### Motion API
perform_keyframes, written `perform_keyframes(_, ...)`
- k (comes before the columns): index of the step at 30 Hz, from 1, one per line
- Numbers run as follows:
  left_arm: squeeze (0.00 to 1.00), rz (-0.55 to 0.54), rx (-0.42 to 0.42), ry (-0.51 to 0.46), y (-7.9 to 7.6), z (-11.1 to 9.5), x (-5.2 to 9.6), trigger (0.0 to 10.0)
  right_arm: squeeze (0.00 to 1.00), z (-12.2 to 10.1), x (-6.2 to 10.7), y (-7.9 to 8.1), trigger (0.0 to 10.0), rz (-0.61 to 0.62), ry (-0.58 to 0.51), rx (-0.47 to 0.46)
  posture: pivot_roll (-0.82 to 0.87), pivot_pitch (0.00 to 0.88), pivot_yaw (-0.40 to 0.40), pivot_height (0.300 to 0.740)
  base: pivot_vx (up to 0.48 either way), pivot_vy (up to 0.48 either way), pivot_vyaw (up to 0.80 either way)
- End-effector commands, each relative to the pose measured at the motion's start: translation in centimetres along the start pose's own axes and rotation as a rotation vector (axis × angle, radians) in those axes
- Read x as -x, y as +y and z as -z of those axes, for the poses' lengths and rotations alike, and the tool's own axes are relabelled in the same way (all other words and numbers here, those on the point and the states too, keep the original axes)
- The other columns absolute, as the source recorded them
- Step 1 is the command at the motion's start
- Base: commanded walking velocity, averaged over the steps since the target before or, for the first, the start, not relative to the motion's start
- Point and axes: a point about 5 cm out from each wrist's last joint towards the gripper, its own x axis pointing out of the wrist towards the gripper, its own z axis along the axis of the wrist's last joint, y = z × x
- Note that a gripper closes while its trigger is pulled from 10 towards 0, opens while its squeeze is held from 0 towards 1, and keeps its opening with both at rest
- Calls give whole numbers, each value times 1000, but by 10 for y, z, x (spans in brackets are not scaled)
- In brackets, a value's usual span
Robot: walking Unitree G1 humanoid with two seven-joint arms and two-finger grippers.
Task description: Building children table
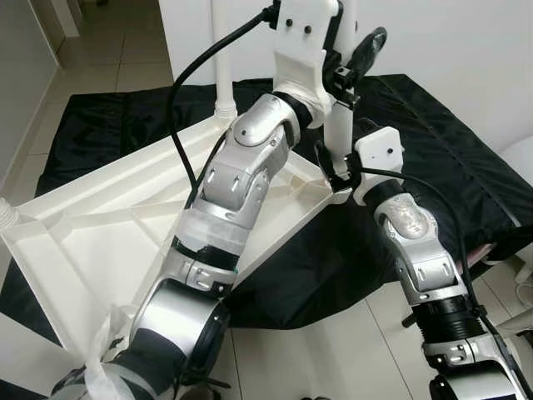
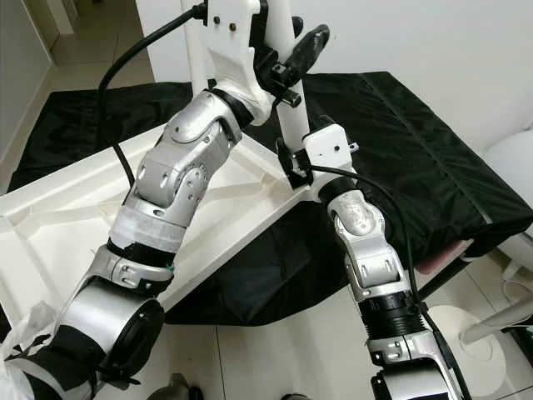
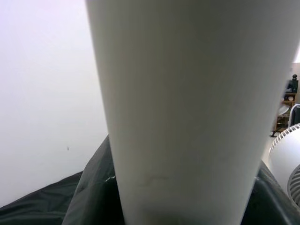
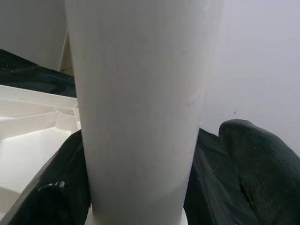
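tabletop [image 1: 83,242] upside down, left of frame, on black sheet [image 1: 450,158] | right gripper [image 1: 337,171] open around leg [image 1: 339,133] low at corner socket, centre | left gripper [image 1: 354,58] clamps it higher | advice: keep leg vertical, press straight down.

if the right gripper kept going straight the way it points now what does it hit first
The right gripper would meet the upright white plastic table leg at once: the wrist view shows the leg directly ahead, between its black fingers. Whether the fingers already touch it is unclear.
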Motion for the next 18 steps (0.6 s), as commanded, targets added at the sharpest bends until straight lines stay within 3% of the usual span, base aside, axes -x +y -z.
perform_keyframes(1,0,-15,-9,-2,-3,-2,0,10000,0,0,-3,-1,10000,-17,4,26,17,0,5,740,0,0,0)
perform_keyframes(9,0,-10,-6,1,-6,-3,-1,10000,0,-2,-11,3,10000,-57,-13,41,20,0,5,740,0,0,0)
perform_keyframes(11,0,-12,-5,1,-6,-3,-1,10000,0,-2,-12,4,6627,-67,-17,34,25,0,4,740,0,0,0)
perform_keyframes(12,0,-13,-5,2,-6,-3,-1,10000,0,-2,-12,5,3529,-70,-17,28,25,0,4,740,0,0,0)
perform_keyframes(13,0,-14,-6,1,-6,-4,-1,10000,0,-1,-12,5,1529,-68,-14,20,25,0,4,740,0,0,0)
perform_keyframes(15,0,-15,-7,0,-6,-4,-1,10000,0,-1,-12,5,1529,-67,-11,14,25,0,4,740,0,0,0)
perform_keyframes(16,0,-16,-7,-1,-6,-4,0,10000,0,0,-12,6,0,-68,-9,1,25,0,4,740,0,0,0)
perform_keyframes(18,0,-17,-7,-1,-6,-5,0,10000,0,2,-11,6,0,-64,-4,-12,25,0,4,740,0,0,0)
